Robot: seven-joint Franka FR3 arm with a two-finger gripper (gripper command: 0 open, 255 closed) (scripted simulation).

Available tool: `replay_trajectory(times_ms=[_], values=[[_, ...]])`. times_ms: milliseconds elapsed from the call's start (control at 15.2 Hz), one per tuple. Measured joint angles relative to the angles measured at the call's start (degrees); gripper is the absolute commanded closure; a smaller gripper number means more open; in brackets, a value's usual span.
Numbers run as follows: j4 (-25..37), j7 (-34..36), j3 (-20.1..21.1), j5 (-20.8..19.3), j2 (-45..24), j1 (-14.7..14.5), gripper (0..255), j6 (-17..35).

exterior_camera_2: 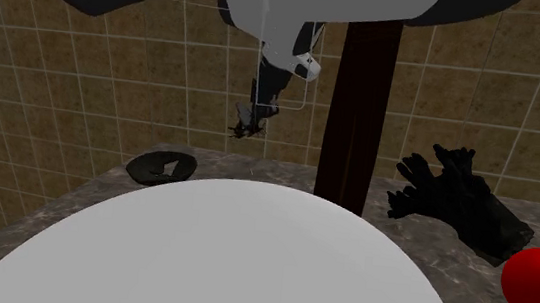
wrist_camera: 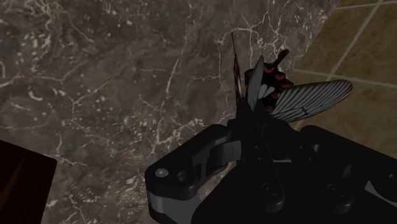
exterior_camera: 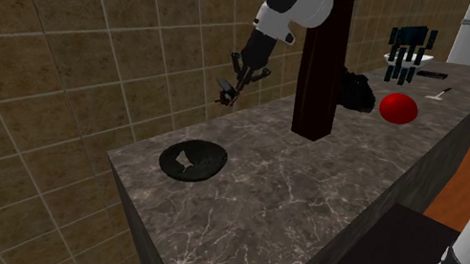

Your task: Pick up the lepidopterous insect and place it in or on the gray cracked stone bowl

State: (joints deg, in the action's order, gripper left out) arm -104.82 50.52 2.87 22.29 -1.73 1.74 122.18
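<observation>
Jaws: closed on the butterfly [wrist_camera: 273,89], which I hold by its body, the wings standing out past the fingertips. In the wrist view the wings are black with red spots, and one pale wing bears fine dark stripes. Position of the butterfly: in the air, clear of the counter [exterior_camera: 282,196], close to the counter's rear edge and the brown tiled wall [exterior_camera: 26,111]. In the shoulder view the butterfly [exterior_camera: 229,91] hangs between the bowl [exterior_camera: 214,166] and a tall dark brown post [exterior_camera: 324,64], above both their bases. The bowl is dark and shallow with a pale jagged mark inside. It sits flat on the counter toward the shoulder view's left, apart from the butterfly and lower than it. The counter is dark stone with pale veining. The second exterior view confirms this: the butterfly [exterior_camera_2: 248,126] hangs in front of the tiles, and the bowl [exterior_camera_2: 141,169] lies lower and to that view's left. Other items on the counter: a red rounded object [exterior_camera: 398,108] and a black glove-like object [exterior_camera_2: 459,202], both beyond the post on the side away from the bowl.
</observation>
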Motion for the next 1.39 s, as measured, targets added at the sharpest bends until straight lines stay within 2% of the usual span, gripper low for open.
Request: replay_trajectory(times_ms=[660,990,1386], values=[[-5.4,12.9,6.4,-3.3,4.2,-6.2,255,5.2],[-4.9,20.9,10.0,-5.9,4.7,-9.2,255,6.3],[-7.8,23.4,11.7,-6.6,4.0,-10.6,255,10.5]])
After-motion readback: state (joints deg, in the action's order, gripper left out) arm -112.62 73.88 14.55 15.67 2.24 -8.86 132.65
